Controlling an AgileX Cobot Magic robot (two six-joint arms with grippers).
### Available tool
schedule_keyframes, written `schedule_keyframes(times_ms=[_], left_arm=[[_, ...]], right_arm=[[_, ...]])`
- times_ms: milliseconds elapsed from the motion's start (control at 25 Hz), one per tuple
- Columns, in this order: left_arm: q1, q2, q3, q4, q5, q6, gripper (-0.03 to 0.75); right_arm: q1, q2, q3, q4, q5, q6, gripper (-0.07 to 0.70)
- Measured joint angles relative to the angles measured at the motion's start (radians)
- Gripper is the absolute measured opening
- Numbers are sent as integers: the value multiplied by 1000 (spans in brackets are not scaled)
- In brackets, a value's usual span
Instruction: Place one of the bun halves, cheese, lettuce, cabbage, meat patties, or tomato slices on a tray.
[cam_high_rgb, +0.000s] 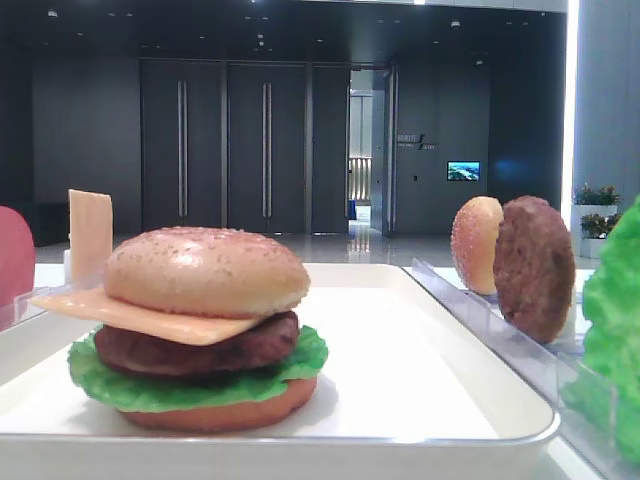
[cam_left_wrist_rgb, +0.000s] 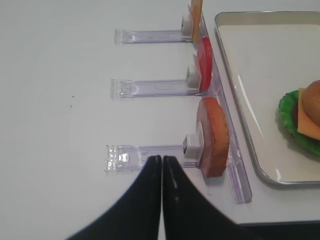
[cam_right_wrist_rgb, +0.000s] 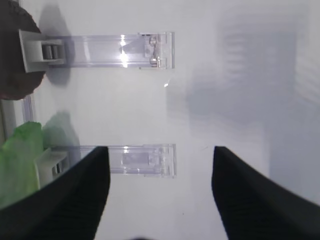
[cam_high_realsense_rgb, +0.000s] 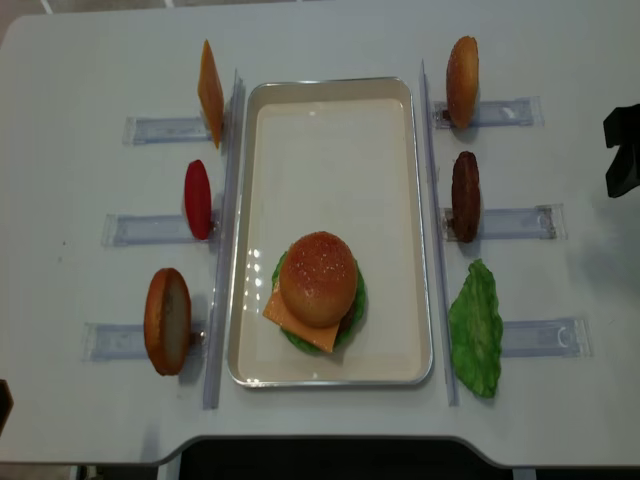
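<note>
A: Right gripper (cam_right_wrist_rgb: 157, 200), nearest thing first. Jaws stand wide apart, nothing between them but bare table. Just ahead of the gap, a clear rack (cam_right_wrist_rgb: 122, 161); off the left jaw, lettuce (cam_right_wrist_rgb: 20, 160) upright in it. Further ahead, a second rack (cam_right_wrist_rgb: 115, 50) with a dark patty (cam_right_wrist_rgb: 15, 55) at its end.

B: Left gripper (cam_left_wrist_rgb: 162, 175)?

A: Jaws pressed together, holding nothing. Ahead of the tips, a rack with a bun half (cam_left_wrist_rgb: 214, 136) on edge. Beyond that, a tomato slice (cam_left_wrist_rgb: 203, 63), then cheese (cam_left_wrist_rgb: 196, 12) at the far rack. Tray (cam_left_wrist_rgb: 250, 165) lies to the right of the jaws.

B: And the stack?

A: On the tray, near end: bottom bun, lettuce leaf, patty, cheese, domed bun top (cam_high_realsense_rgb: 318, 278) crowning it. The cheese sticks out one side. Looks complete to me; both arms sit well clear of it.

B: Risks from here?

A: My guess only. If the right arm swings in low toward the tray, the open jaws could clip the lettuce or patty and tip them out of their slots. The closed left tips sit well above their rack; a forward nudge lower down would shove it and topple the bun half. The stack is tall, and a knock to the tray rim might slide the top off.
</note>
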Motion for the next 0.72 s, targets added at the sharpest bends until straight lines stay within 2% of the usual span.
schedule_keyframes(times_ms=[720], left_arm=[[0,0,0,0,0,0,-7]], right_arm=[[0,-651,237,-7,26,-1,423]])
